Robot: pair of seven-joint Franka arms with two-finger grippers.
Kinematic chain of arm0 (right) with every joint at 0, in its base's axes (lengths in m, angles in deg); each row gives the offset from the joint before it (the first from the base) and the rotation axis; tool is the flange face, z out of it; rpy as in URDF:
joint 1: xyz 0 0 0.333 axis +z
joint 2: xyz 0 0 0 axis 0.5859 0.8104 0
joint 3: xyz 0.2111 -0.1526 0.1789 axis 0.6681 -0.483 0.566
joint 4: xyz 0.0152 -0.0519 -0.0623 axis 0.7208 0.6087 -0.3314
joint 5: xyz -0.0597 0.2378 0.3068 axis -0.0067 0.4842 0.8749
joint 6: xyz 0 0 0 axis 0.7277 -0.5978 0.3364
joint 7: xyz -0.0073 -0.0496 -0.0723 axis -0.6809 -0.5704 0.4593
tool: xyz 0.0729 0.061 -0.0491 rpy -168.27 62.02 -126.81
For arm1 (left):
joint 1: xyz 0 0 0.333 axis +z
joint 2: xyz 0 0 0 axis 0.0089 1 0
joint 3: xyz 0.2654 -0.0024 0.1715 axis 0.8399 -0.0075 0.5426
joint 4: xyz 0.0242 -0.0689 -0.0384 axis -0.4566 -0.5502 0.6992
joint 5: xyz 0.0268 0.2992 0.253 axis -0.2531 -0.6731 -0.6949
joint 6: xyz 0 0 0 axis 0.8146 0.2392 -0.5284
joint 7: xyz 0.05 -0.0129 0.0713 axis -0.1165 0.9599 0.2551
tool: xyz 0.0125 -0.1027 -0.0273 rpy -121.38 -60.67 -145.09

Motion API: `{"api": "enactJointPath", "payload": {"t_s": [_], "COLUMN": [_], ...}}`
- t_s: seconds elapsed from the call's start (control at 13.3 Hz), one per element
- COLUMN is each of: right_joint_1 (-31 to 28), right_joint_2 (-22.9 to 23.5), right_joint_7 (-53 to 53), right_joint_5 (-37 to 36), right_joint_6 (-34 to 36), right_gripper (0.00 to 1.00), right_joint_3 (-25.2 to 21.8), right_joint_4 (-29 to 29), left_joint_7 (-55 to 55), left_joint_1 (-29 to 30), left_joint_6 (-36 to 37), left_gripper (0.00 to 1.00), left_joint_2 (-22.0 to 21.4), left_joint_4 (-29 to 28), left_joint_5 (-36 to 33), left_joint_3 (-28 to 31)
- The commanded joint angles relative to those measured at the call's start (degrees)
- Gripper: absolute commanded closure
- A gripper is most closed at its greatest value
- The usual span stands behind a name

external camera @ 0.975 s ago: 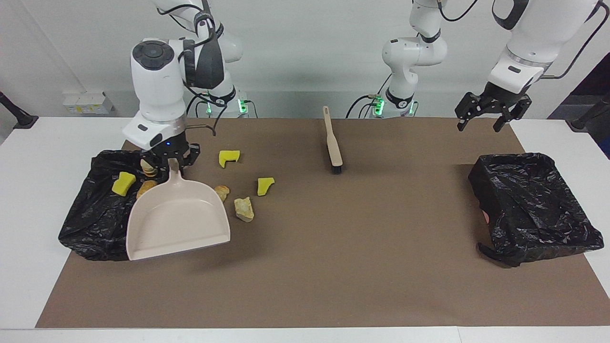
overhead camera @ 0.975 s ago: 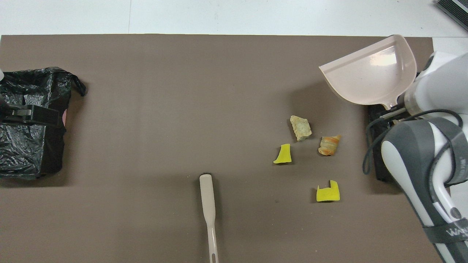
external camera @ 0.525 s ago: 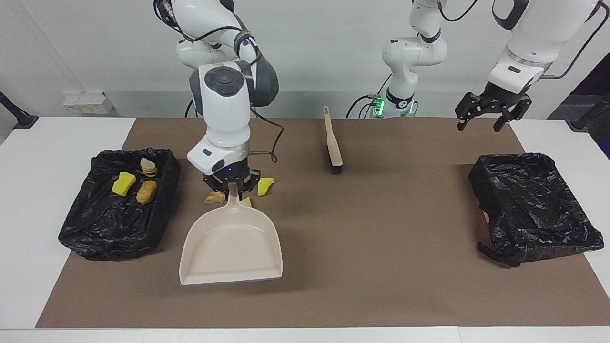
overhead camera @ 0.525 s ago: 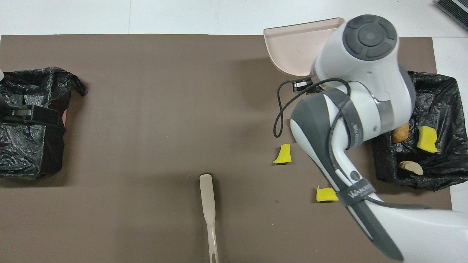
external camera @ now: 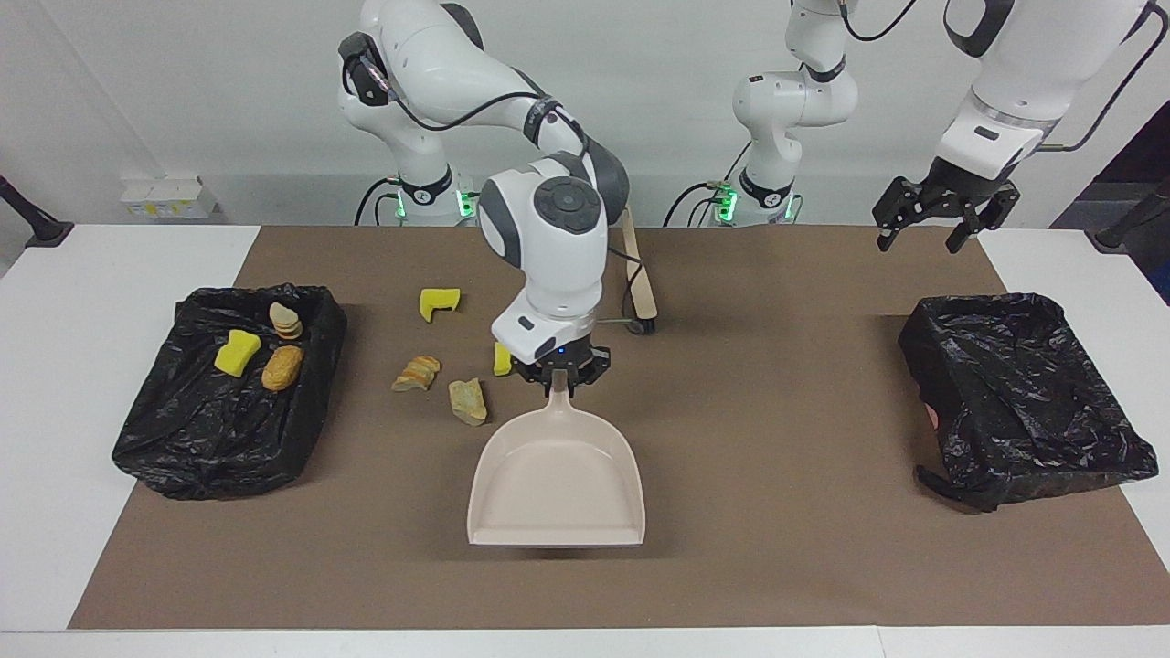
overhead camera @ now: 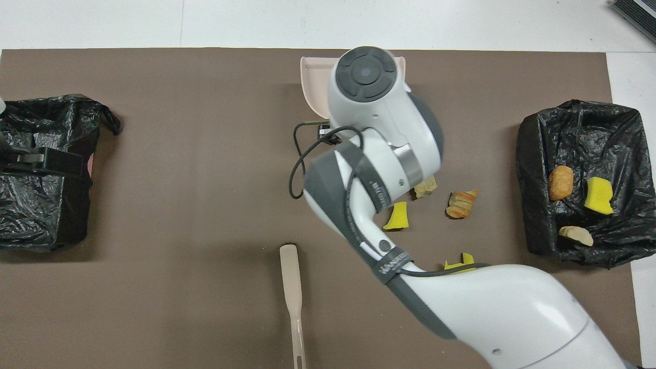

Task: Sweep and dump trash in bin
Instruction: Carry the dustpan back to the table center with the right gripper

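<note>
My right gripper (external camera: 559,376) is shut on the handle of the beige dustpan (external camera: 558,484), which hangs empty and low over the middle of the mat; in the overhead view only its edge (overhead camera: 315,82) shows past the arm. Loose trash lies on the mat toward the right arm's end: a yellow wedge (external camera: 439,302), a bread lump (external camera: 418,373), a tan lump (external camera: 468,402) and a half-hidden yellow piece (external camera: 502,358). The black-lined bin (external camera: 219,439) at that end holds three pieces of trash (overhead camera: 598,196). My left gripper (external camera: 932,224) waits open in the air.
The beige brush (overhead camera: 291,287) lies on the mat near the robots, partly hidden by the right arm in the facing view. A second black-lined bin (external camera: 1024,393) stands at the left arm's end, under the left gripper (overhead camera: 43,161).
The right arm has carried the dustpan from over the bin at its end of the table to the middle of the mat. The left arm has not moved.
</note>
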Motion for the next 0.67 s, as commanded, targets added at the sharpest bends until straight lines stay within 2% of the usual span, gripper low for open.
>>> {"api": "enactJointPath", "payload": {"t_s": [0.0,0.15,0.6], "right_joint_1": [4.3,5.7,8.1], "right_joint_2": [4.7,5.3,7.9], "right_joint_7": [-5.3,-6.5,-6.8], "right_joint_5": [1.6,4.7,5.0], "right_joint_6": [-0.3,-2.0,-4.2], "right_gripper": [1.00,1.00,1.00], "right_joint_3": [0.0,0.2,-0.1], "right_joint_4": [-5.1,-5.2,-4.4], "left_joint_7": [-0.6,-0.6,-0.4], "left_joint_1": [0.5,0.5,0.5], "left_joint_6": [1.4,1.4,2.6], "left_gripper": [0.00,0.00,0.00], "left_joint_2": [-0.2,-0.2,-0.8], "left_joint_4": [0.8,0.8,0.5], "left_joint_5": [-0.7,-0.7,-0.7], "left_joint_3": [-0.4,-0.4,-0.5]}}
